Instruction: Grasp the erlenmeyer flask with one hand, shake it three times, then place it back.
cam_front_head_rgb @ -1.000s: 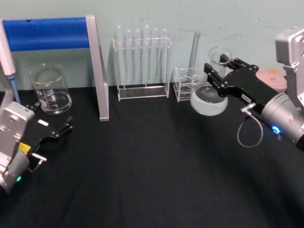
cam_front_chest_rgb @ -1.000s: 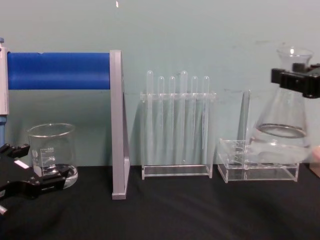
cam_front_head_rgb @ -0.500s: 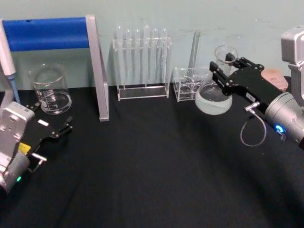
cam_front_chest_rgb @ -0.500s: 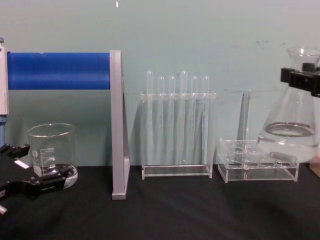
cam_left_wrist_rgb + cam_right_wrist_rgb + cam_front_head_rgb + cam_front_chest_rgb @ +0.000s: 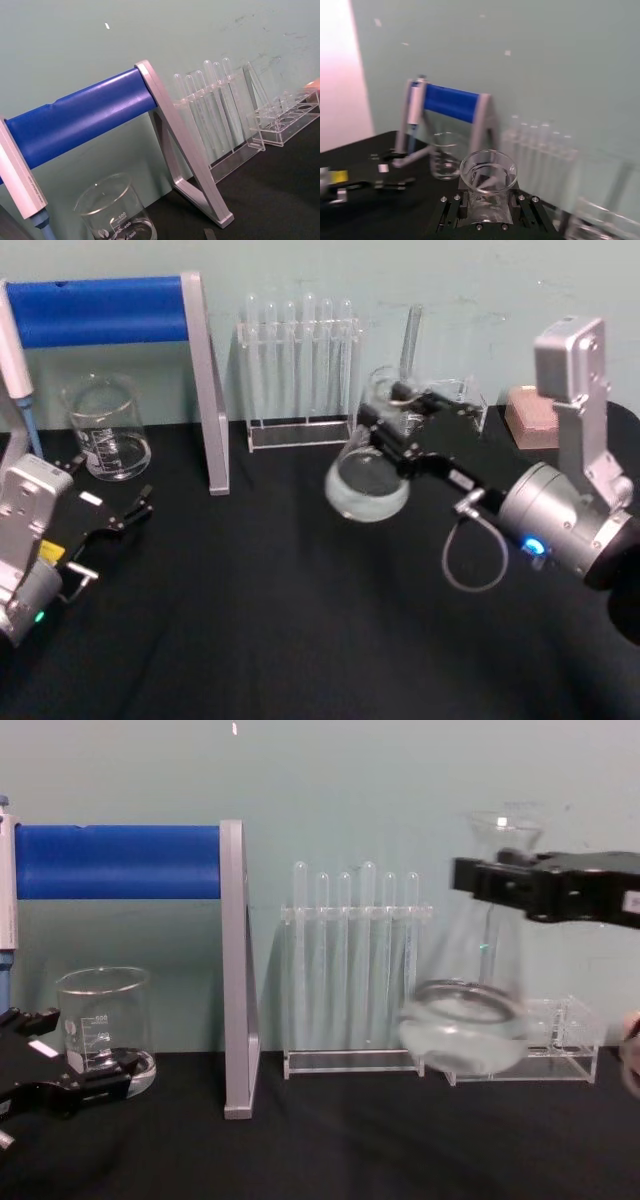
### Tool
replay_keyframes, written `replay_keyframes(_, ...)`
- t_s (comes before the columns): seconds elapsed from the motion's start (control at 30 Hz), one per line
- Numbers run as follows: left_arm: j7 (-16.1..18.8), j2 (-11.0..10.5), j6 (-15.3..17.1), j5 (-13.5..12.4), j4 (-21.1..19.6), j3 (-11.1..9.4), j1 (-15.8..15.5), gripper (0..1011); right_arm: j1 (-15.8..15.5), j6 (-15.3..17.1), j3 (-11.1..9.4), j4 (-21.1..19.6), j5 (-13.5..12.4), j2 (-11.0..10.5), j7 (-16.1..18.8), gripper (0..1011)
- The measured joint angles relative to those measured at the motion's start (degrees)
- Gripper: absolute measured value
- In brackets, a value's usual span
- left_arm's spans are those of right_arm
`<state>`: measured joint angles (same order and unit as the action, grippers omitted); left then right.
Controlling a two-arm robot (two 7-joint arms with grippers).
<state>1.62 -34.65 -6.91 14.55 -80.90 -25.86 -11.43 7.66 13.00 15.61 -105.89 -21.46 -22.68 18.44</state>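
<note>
Hanging above the black table, before the test-tube rack, the erlenmeyer flask is clamped at its neck by the right gripper. Thin, smooth glass looks fragile, slippery and bottom-heavy, so the neck under the rim seems safest. Its axis is near upright, mouth up, base leaning left. The left gripper rests spread wide beside the beaker.

The erlenmeyer flask is clear glass; the right gripper at its neck is black. In the upper left, a blue bar sits on a grey frame. The clear beaker has white markings. The tablecloth is black and the wall pale green.
</note>
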Motion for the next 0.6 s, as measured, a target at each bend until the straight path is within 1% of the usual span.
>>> replay_keyframes(0.1,0.00,0.00,0.00,0.00,0.00,0.00,0.00,1001,-0.50,0.29,2.08,-1.45,-0.96,-0.17,1.08,456)
replay_keyframes(0.13,0.00,0.00,0.00,0.00,0.00,0.00,0.00,1001,-0.50,0.29,2.08,-1.45,-0.96,-0.17,1.08,456)
replay_keyframes(0.23,0.00,0.00,0.00,0.00,0.00,0.00,-0.01,1001,-0.97,0.61,4.26,-2.82,-1.75,-0.64,2.16,456)
replay_keyframes(0.33,0.00,0.00,0.00,0.00,0.00,0.00,0.00,1001,-1.16,0.75,5.40,-3.41,-2.10,-0.91,2.57,456)
replay_keyframes(0.43,0.00,0.00,0.00,0.00,0.00,0.00,0.00,1001,-1.39,0.90,7.03,-4.36,-2.53,-1.47,3.09,457)
replay_keyframes(0.6,0.00,0.00,0.00,0.00,0.00,0.00,0.00,1001,-1.45,0.93,8.30,-5.05,-3.08,-2.15,3.35,456)
